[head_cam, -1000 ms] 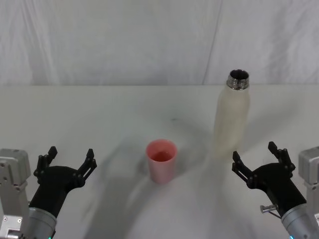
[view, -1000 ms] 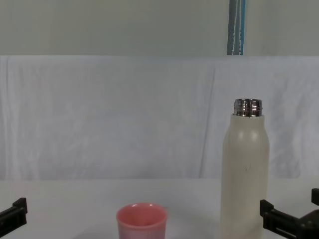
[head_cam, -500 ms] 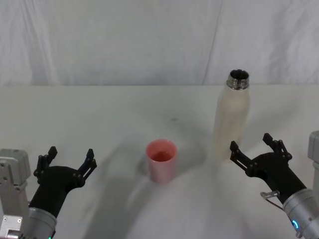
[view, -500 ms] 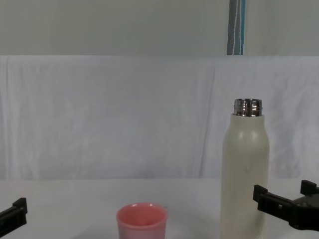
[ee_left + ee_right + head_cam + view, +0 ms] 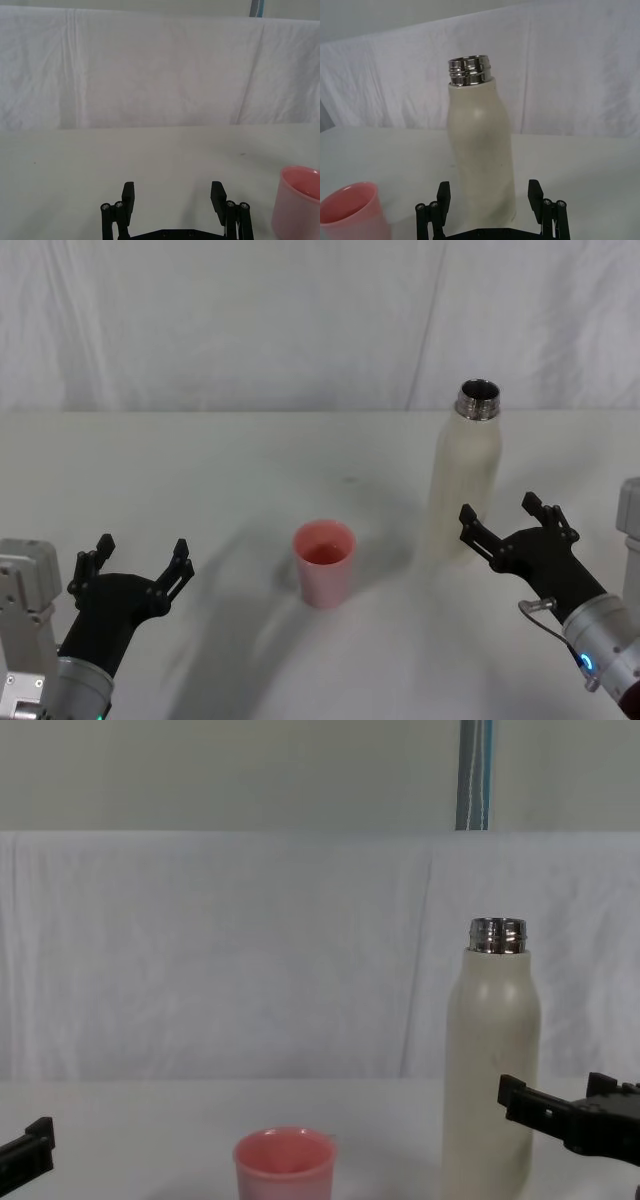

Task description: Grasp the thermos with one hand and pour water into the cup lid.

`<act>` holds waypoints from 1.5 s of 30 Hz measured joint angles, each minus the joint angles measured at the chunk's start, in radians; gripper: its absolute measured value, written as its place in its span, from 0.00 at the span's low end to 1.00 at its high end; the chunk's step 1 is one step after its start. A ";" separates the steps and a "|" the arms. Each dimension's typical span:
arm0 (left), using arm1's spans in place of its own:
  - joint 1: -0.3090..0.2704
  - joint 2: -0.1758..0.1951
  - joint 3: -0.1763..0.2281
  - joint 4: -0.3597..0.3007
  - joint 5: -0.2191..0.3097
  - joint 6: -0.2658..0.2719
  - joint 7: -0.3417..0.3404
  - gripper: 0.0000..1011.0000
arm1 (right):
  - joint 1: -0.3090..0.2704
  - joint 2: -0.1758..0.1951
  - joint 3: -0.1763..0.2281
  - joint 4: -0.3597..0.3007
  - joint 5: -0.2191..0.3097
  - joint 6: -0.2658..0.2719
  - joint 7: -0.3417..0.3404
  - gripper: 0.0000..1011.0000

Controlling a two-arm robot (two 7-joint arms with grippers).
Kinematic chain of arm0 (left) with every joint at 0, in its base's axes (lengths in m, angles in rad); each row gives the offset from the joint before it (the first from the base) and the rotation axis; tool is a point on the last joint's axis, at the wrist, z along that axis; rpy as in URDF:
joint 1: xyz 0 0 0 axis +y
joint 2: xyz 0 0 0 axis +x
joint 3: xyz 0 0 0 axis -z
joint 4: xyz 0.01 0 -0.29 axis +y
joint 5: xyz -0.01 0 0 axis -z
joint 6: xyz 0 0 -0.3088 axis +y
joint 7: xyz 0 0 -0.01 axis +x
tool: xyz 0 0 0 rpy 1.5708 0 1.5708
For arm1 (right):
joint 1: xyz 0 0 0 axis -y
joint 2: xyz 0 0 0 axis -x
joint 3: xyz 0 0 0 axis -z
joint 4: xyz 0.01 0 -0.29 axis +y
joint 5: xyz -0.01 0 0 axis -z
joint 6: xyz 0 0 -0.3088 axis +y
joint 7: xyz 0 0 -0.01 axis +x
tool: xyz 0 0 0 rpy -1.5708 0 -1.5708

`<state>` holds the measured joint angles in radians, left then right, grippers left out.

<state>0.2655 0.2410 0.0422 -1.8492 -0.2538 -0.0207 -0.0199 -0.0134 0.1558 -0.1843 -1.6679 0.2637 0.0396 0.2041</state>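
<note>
— Bench (image 5: 200,470)?
— White, smooth, spanning the lower two thirds of the head view; white draped backdrop (image 5: 250,320) across the top.

— Thermos (image 5: 464,475)?
— Upright at right of centre in the head view, cream body, steel neck uncapped and open at the top. Standing at lower right of the chest view (image 5: 492,1080), taller than everything else there. Centre of the right wrist view (image 5: 480,150), rising between the two black fingers.

— Right gripper (image 5: 508,527)?
— Lower right of the head view, just beside the base of the thermos, on its right. Fingers spread wide, holding nothing, no clear contact with the bottle. In the chest view (image 5: 560,1105), overlapping the lower right edge of the thermos.

— Left gripper (image 5: 140,562)?
— Lower left of the head view, low over the bench, well apart from both objects. Fingers wide apart, empty; same spread seen at the bottom of the left wrist view (image 5: 173,197).

— Cup lid?
— Pink, upright, mouth up, just below centre in the head view, between the grippers and left of the thermos, apart from it. Bottom centre-left of the chest view (image 5: 285,1163); lower right corner of the left wrist view (image 5: 297,202).
</note>
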 joint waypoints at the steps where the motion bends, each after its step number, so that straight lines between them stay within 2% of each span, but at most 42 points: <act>1: 0.000 0.000 0.000 0.000 0.000 0.000 0.000 0.99 | 0.009 0.000 -0.001 0.010 0.004 -0.001 0.000 0.99; 19: 0.000 0.000 0.000 0.000 0.000 0.000 0.000 0.99 | 0.072 -0.001 -0.033 0.085 0.014 -0.013 0.001 0.99; 45: 0.000 0.000 0.000 0.000 0.000 0.000 0.000 0.99 | 0.137 0.003 -0.068 0.186 -0.020 -0.025 0.011 0.99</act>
<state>0.2655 0.2409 0.0421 -1.8492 -0.2538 -0.0207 -0.0199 0.1236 0.1590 -0.2520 -1.4821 0.2436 0.0149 0.2152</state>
